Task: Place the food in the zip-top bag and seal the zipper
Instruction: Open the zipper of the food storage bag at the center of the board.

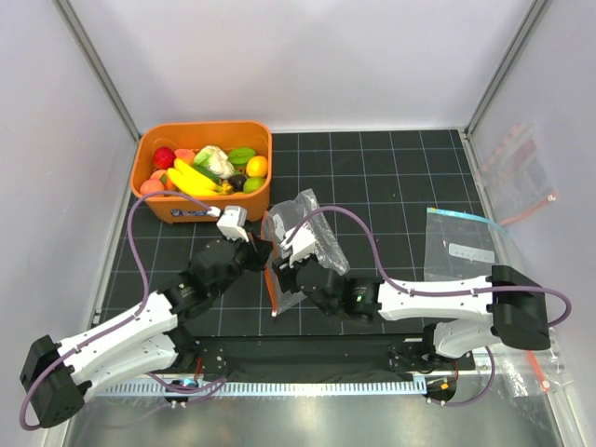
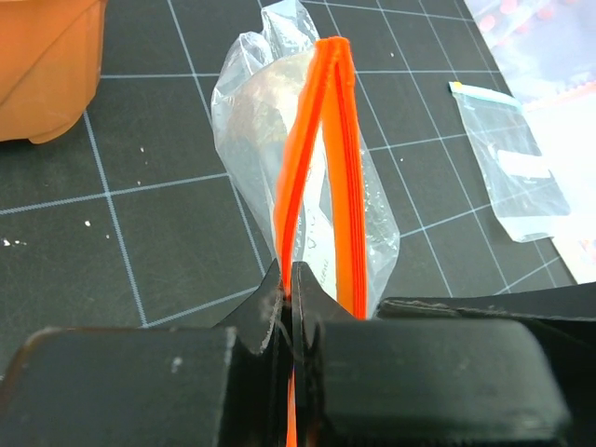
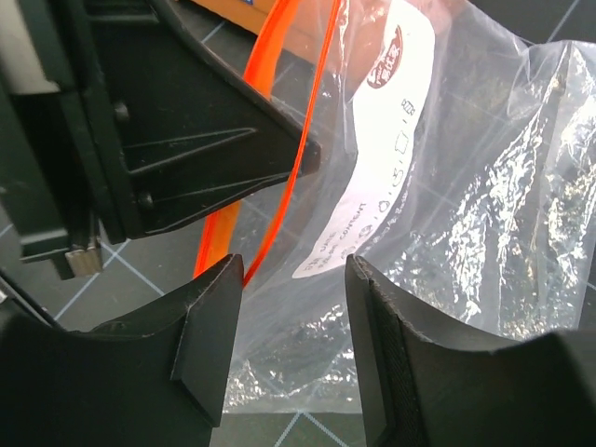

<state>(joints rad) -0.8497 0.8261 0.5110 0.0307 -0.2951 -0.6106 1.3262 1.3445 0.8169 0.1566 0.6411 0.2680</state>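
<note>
Black gridded mat (image 1: 391, 177) carries the zip-top bag (image 2: 247, 121), zipper (image 2: 321, 121) running near-to-far; left gripper (image 2: 291, 289) pinches one strip, right gripper (image 3: 293, 270) spread apart.

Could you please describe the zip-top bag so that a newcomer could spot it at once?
Find the orange basket of toy food at the far left of the black mat. Just right of its near corner, mid-mat, is a crinkly clear zip-top bag. Its red-orange zipper sets it apart from the flat, blue-edged bag farther right.
</note>
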